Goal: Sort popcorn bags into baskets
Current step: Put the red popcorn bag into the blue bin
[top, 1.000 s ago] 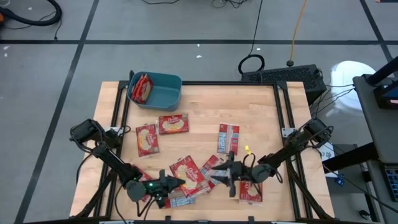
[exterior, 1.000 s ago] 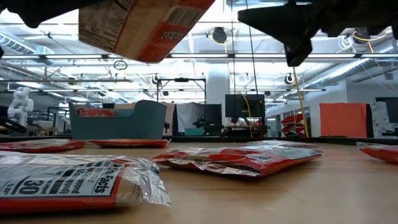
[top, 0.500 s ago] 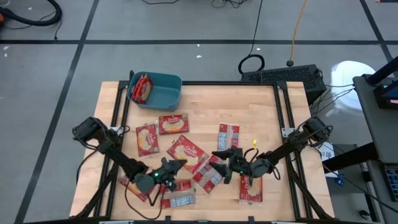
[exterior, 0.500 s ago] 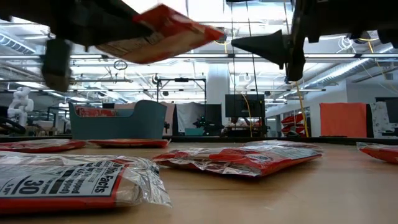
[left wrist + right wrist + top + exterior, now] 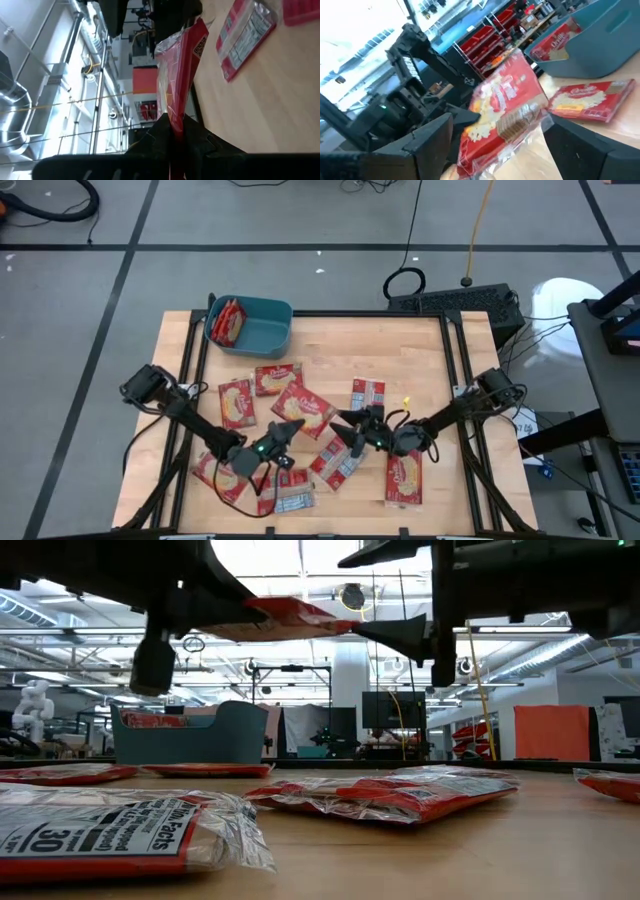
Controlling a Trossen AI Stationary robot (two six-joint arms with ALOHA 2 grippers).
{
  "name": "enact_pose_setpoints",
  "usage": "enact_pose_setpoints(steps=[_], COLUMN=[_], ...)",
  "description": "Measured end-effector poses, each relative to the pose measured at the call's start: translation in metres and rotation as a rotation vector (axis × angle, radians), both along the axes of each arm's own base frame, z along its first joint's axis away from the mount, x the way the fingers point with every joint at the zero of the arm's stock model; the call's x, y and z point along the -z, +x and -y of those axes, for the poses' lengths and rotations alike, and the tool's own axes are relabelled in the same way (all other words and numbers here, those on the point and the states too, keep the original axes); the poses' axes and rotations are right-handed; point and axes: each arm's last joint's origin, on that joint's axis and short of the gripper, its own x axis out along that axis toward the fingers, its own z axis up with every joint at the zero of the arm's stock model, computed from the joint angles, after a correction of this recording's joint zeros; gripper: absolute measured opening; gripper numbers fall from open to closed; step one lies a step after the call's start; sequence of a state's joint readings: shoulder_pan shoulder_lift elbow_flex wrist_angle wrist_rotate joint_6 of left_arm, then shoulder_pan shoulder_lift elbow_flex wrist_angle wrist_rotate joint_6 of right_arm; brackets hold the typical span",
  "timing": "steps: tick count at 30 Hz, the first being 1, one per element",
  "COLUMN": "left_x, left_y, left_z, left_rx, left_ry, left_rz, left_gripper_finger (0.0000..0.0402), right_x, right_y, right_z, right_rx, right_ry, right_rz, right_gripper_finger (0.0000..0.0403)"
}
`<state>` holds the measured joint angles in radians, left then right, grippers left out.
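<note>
My left gripper (image 5: 287,429) is shut on a red popcorn bag (image 5: 305,408), which it holds in the air over the middle of the table; the low view shows the same bag (image 5: 290,618) high up. My right gripper (image 5: 345,428) stands open at the bag's other end, with one finger above that end and one finger (image 5: 400,635) below it. The teal basket (image 5: 262,330) stands at the far left with a bag (image 5: 228,320) leaning inside it. Several more bags, such as one (image 5: 237,402) and another (image 5: 367,400), lie flat on the table. My left gripper pinches the bag's near end (image 5: 176,127) between its two fingers, coming level from the table's near left. The bag is lifted clear and sticks out from the fingers almost flat toward the right gripper. My right gripper's open fingers (image 5: 427,135) flank the bag's free end (image 5: 520,125); whether they touch it I cannot tell.
Loose bags lie near the front edge (image 5: 290,498), under the arms (image 5: 335,460) and at the near right (image 5: 404,478). A black frame rail (image 5: 190,360) runs along the table's left and right sides. Bare wood (image 5: 400,350) shows at the far right.
My left gripper has carried the bag toward the far edge and a little right, rolling so that the bag has gone from steeply tilted to nearly flat. My right gripper has moved toward the far edge and left, up to the bag's free end, and has rolled.
</note>
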<state>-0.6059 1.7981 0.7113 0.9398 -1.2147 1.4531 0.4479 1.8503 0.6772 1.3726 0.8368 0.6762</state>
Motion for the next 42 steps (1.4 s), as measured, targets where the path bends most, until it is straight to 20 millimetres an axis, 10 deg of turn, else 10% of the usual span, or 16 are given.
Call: enact_pose_setpoints(steps=[19,42], left_x=[-0.006,-0.010], left_y=[0.010,0.022], left_z=[-0.020,-0.046], left_rx=[-0.034,-0.138], left_ry=[0.013,0.050], left_rz=[-0.003,-0.007], left_gripper_finger=[0.0028,0.0028], right_x=[-0.001,-0.004], right_y=[0.011,0.028], right_z=[0.015,0.056], right_rx=[0.036,0.055], right_ry=[0.101,0.083], right_rz=[0.031,0.028], right_gripper_finger=[0.0288,0.0108])
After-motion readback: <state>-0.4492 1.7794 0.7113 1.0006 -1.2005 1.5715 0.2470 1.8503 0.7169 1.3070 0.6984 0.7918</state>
